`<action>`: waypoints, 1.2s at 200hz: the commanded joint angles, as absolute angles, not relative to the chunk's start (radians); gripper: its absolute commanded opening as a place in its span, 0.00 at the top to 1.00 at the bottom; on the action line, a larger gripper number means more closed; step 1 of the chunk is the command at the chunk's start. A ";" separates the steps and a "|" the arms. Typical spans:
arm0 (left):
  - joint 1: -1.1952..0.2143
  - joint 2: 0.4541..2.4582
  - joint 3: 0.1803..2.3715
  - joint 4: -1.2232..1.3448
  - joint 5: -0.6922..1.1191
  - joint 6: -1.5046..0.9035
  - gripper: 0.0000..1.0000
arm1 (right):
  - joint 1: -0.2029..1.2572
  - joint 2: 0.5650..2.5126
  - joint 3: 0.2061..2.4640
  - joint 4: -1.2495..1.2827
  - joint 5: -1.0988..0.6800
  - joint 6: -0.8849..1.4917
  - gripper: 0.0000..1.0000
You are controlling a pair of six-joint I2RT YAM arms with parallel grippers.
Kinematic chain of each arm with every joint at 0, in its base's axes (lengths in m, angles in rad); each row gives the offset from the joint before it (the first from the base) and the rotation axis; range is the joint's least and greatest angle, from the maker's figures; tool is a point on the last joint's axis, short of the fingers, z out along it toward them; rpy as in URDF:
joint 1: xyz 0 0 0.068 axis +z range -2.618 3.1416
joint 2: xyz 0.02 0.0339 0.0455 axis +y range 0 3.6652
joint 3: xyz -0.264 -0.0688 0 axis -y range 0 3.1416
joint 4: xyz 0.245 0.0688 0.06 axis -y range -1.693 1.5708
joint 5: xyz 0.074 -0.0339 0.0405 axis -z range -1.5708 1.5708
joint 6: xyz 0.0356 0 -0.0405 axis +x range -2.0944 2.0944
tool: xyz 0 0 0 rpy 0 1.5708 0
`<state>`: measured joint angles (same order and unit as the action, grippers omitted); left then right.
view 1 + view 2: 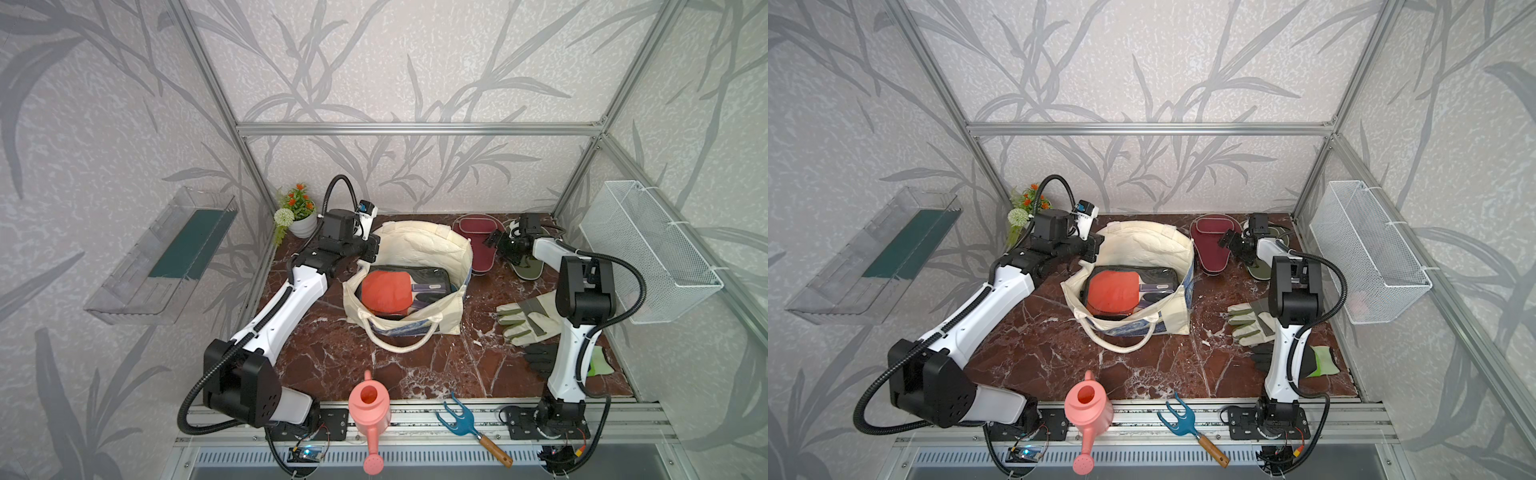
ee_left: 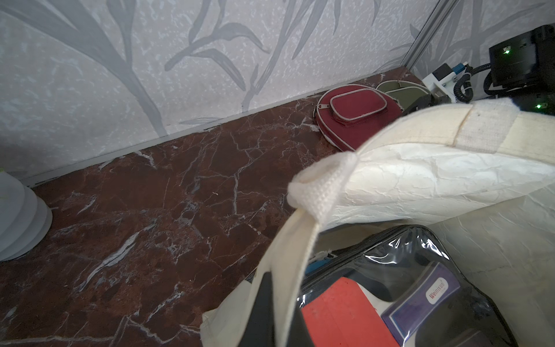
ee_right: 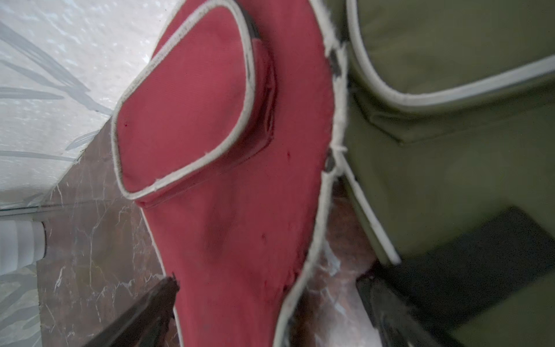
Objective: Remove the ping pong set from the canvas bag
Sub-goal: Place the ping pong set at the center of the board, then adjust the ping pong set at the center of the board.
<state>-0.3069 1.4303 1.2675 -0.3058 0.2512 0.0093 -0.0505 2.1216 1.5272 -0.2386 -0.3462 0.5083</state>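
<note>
Both top views give you even, diffuse light and soft shadows; straight lines bow toward the edges. Glare streaks the clear case (image 2: 399, 261) beside the left gripper (image 2: 265, 300). Olive cover (image 3: 450, 150) beside the right gripper (image 3: 267, 312) looks blurred.

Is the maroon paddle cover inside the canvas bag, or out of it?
Out. The maroon cover lies flat on the table, beside the canvas bag.

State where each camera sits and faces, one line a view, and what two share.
Top views: high in front, looking down on the canvas bag; left arm, right arm show.
Left wrist: at the bag's rim, facing the back wall; left pincer shows.
Right wrist: just above the maroon cover and olive cover; open right pincer shows.
Shared: maroon cover, all views.
</note>
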 commanded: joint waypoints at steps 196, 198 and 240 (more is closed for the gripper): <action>-0.306 1.433 1.312 -0.318 0.204 0.092 1.00 | 0.020 2.287 1.801 -0.432 -0.320 0.457 0.60; -0.307 1.434 1.312 -0.319 0.203 0.093 1.00 | 0.021 2.289 1.804 -0.434 -0.318 0.456 0.61; -0.308 1.433 1.305 -0.324 0.191 0.100 1.00 | 0.025 2.327 1.852 -0.463 -0.316 0.441 0.70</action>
<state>-0.3069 1.4292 1.2766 -0.3214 0.2134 0.0685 0.0162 2.2974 1.8137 -0.4229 -0.3218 0.4625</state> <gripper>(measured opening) 0.064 0.360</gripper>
